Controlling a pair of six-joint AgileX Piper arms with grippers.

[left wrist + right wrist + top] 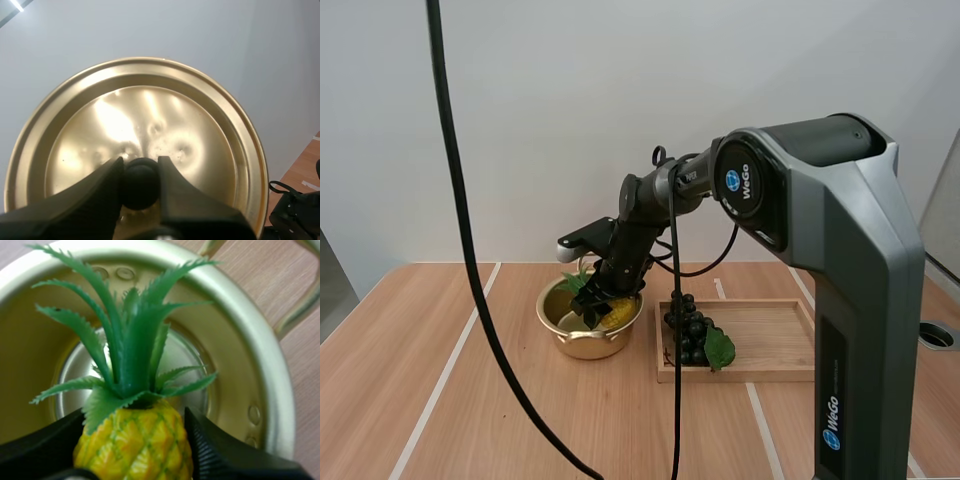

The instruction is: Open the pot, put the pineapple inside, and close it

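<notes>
Your right hand gripped the one yellow plastic pineapple with green leaves between its fingers, within the mouth of the single round gold metal pot at the frame's centre on the wooden worktop. Your left hand was clamped on the black knob of the one gold lid. One dark grape bunch lay in one wooden tray, right of the pot.

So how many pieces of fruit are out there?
2. A pineapple is pinched in the right claw at the mouth of the open pot; a bunch of grapes lies on the wooden tray beside it. The arm may hide more.
</notes>
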